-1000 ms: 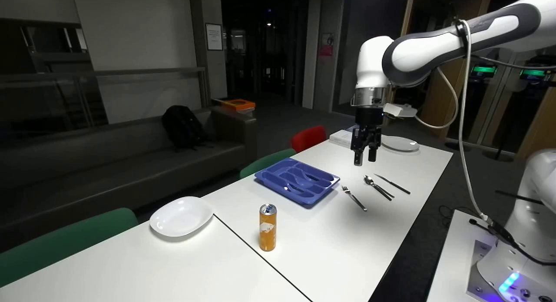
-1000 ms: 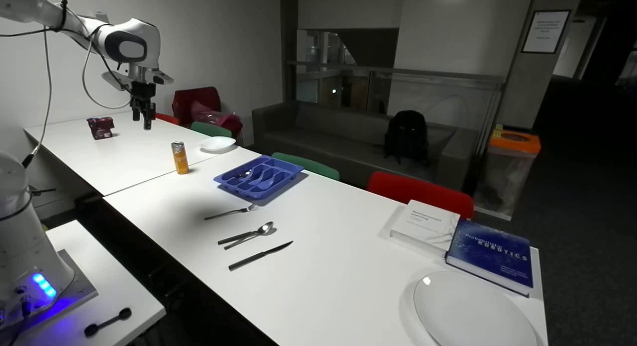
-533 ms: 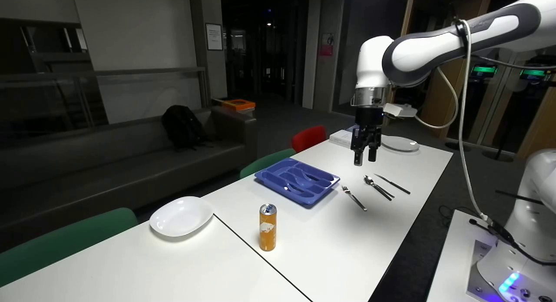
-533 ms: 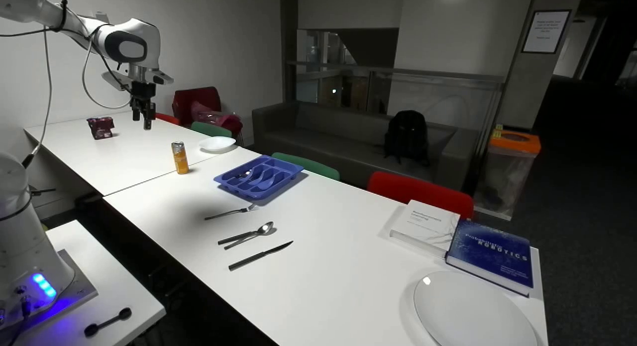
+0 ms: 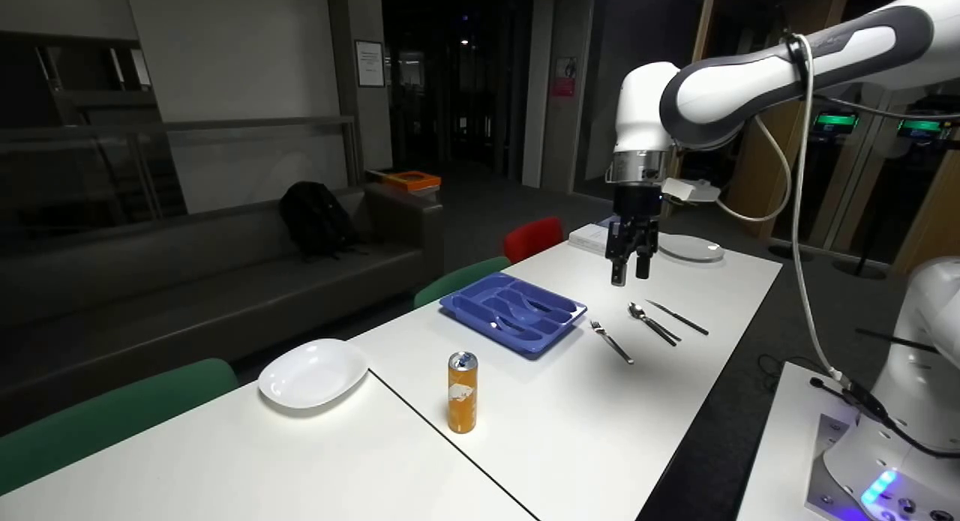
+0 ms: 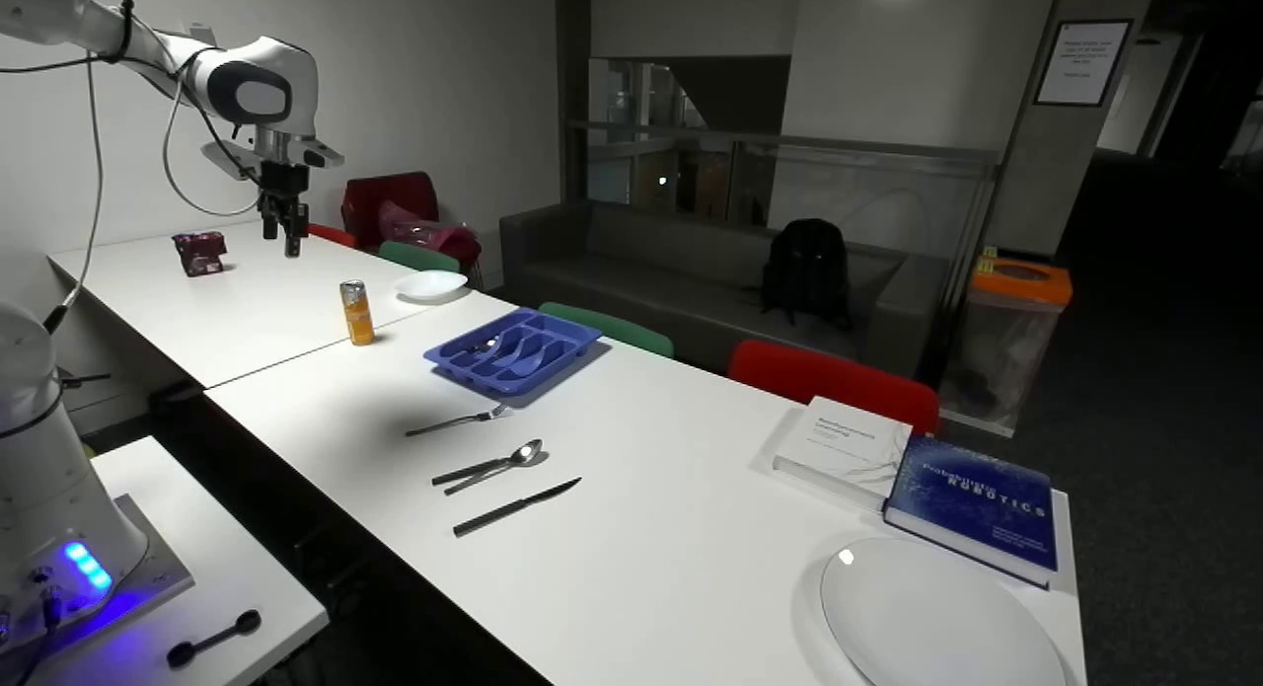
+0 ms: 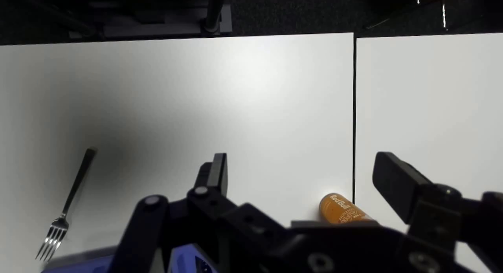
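Observation:
High over the white table my gripper points straight down, its fingers wide apart and nothing between them; it also shows at the upper left of an exterior view. In the wrist view, an orange can is seen far below between the fingers, partly covered by the gripper's body. That can stands upright beside the seam of the tables. A blue cutlery tray holds some pieces. Close by it lie a fork, a spoon crossing another dark handle, and a knife.
A white bowl sits past the seam, with a dark red packet farther off. Toward the opposite end are a white book, a blue book and a large plate. Chairs and a sofa line the far side.

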### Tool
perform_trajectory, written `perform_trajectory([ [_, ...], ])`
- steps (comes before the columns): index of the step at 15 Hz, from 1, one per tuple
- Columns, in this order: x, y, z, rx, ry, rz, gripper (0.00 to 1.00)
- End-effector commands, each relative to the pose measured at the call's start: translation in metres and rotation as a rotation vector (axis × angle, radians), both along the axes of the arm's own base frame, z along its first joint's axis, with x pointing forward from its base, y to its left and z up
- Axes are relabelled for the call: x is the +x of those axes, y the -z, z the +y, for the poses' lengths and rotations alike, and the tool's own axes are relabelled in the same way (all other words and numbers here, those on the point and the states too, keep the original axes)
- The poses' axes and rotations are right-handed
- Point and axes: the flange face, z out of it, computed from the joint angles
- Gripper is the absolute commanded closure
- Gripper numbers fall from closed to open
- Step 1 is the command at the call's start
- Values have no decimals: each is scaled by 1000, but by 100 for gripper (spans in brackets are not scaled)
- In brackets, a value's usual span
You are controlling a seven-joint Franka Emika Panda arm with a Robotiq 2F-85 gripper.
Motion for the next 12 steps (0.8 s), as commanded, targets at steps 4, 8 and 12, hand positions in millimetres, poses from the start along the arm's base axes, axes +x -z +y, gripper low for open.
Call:
perform_trajectory([
  [4, 0, 0, 0, 0, 0, 1, 0],
  [8, 0, 0, 0, 0, 0, 1, 0],
  [12, 18, -2, -22, 7, 58, -122, 0],
])
